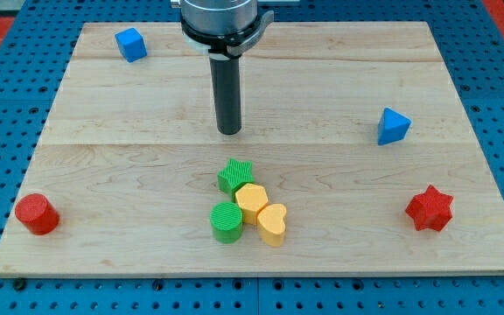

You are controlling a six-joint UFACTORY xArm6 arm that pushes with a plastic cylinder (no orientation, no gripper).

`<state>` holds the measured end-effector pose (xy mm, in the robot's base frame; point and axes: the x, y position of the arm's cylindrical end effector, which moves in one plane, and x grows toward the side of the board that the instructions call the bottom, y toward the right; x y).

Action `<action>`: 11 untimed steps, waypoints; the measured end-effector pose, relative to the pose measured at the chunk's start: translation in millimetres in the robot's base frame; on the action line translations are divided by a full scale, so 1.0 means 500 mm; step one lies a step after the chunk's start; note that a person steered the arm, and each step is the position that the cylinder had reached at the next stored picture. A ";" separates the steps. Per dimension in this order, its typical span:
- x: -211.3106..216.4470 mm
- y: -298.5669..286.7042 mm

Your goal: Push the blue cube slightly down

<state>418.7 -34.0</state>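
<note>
The blue cube [130,44] sits near the board's top left corner. My tip [229,131] rests on the board near the middle, well to the right of and below the blue cube, and apart from every block. It stands a short way above the green star [234,175].
A blue triangular block [393,126] lies at the right. A red star [430,208] is at the lower right and a red cylinder [36,214] at the lower left. A yellow hexagon [251,201], a yellow heart [272,224] and a green cylinder [227,221] cluster below the green star.
</note>
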 end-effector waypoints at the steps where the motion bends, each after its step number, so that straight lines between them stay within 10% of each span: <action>1: 0.000 0.000; 3: 0.041 -0.170; 6: -0.367 -0.380; 8: -0.441 -0.350; 10: -0.137 -0.118; 11: -0.177 -0.146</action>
